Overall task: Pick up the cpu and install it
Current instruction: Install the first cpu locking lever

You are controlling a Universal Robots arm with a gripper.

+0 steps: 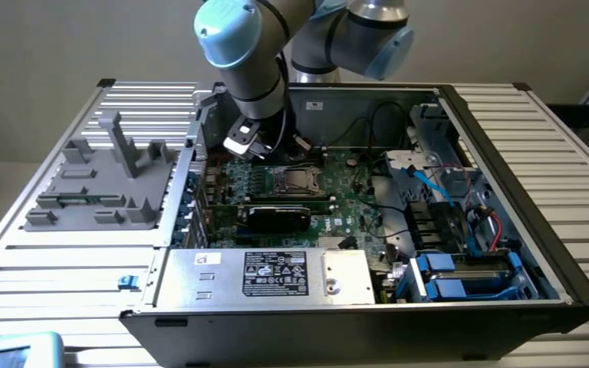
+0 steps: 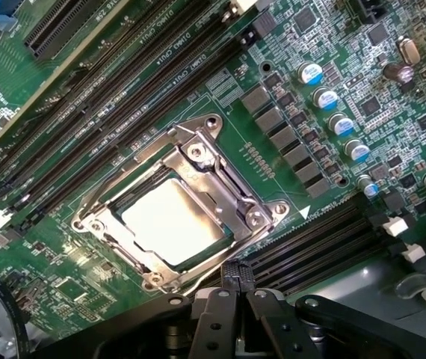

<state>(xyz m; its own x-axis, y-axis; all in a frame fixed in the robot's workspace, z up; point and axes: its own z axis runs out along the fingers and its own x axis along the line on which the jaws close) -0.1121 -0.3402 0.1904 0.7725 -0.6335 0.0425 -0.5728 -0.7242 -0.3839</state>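
- Hovering over the open computer case, arm reaching down from above toward the green motherboard.
- Hand just above the board, black fingers pressed together, nothing between them.
- Sitting in the metal socket frame on the motherboard: the cpu, dull silver top facing up, flat inside the frame.
- Seen from the exterior view, cpu right below the hand, near the middle of the board.
- Flanking the socket on both sides: long black memory slots, white printing along them too small to read.
- Beside the socket, a row of grey square blocks and blue-topped round capacitors.
- Toward the front of the case, a black graphics card, and nearer still a silver power supply box with a black label of white text, not legible.
- On the exterior view's left, a grey moulded fixture resting on the ribbed white desk.
- Blue drive brackets at the exterior view's right corner of the case.
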